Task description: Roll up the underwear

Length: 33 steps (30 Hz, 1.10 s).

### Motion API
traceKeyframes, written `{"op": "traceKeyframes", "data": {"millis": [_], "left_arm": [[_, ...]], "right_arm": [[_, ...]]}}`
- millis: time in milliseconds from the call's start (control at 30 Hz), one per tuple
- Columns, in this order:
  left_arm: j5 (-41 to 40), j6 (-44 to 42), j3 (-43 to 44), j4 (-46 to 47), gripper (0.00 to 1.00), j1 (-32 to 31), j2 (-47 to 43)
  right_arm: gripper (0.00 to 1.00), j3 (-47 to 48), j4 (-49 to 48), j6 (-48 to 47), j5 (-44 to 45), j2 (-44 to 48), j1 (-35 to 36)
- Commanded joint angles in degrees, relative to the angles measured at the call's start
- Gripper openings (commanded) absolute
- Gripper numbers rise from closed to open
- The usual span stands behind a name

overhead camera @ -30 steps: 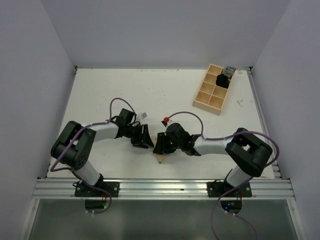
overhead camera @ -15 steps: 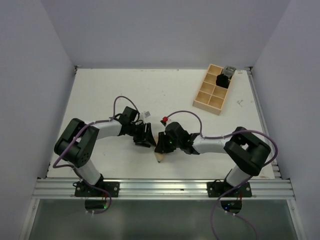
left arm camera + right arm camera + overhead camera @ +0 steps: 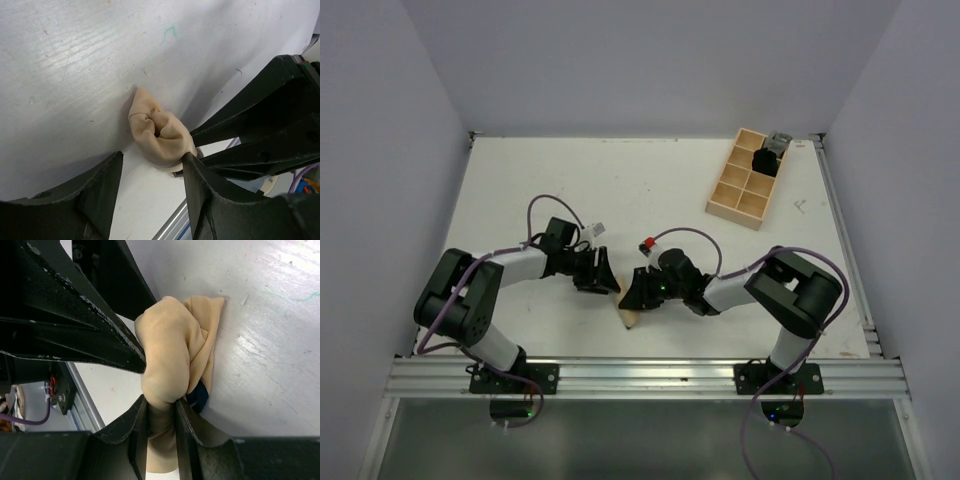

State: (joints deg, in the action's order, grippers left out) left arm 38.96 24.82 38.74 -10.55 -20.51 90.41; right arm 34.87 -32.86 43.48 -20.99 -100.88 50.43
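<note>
small tan-beige fabric underwear (image 3: 167, 350) lies bunched into a roll, front-centre on the white table (image 3: 520, 190). right gripper (image 3: 161, 412) is clamped on one end. left gripper (image 3: 152, 157) has its fingers apart, one touching the roll. looks mid-roll. next move needs the left to tuck the loose tip without unrolling.

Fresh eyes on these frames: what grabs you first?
The bunched tan underwear near the front edge of the table: the right gripper is pinched on a fold of it, and the left gripper stands open close beside the bundle, facing the other. At the far right of the table sits a wooden compartment tray with a dark item in one cell.
</note>
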Motion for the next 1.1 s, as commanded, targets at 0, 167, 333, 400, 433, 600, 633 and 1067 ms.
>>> {"op": "traceKeyframes", "data": {"millis": [0, 167, 333, 400, 433, 600, 633, 1067], "left_arm": [[3.13, 3.45, -3.49, 8.74, 0.56, 0.12, 2.31], [6.05, 11.56, -10.00, 21.35, 0.57, -0.05, 2.31], [4.73, 12.62, -10.09, 20.39, 0.55, -0.32, 1.96], [3.06, 12.71, -9.65, 18.73, 0.51, -0.41, 1.96], [2.36, 12.62, -9.39, 17.94, 0.43, -0.41, 2.74], [-0.02, 11.92, -8.33, 14.60, 0.19, -0.76, 3.37], [-0.55, 11.66, -8.16, 13.89, 0.16, -0.76, 3.11], [-6.97, 8.41, -2.44, 1.15, 0.02, -1.63, 4.33]], "right_arm": [[0.07, -2.97, 5.26, -0.33, -1.77, -3.36, 0.54], [0.08, -2.79, 4.91, -0.07, -2.30, -3.88, 0.54], [0.10, -2.88, 4.65, 0.37, -2.12, -3.62, 0.54], [0.11, -2.79, 4.39, 0.55, -2.56, -3.80, 0.45], [0.11, -2.88, 4.21, 0.64, -2.82, -3.71, 0.54], [0.24, -2.71, 5.52, 0.55, -2.39, -3.01, 0.54], [0.26, -2.53, 7.79, 0.29, -1.78, -2.40, 0.54], [0.45, 0.98, 29.95, -5.16, 14.04, 11.84, 0.45]]}}
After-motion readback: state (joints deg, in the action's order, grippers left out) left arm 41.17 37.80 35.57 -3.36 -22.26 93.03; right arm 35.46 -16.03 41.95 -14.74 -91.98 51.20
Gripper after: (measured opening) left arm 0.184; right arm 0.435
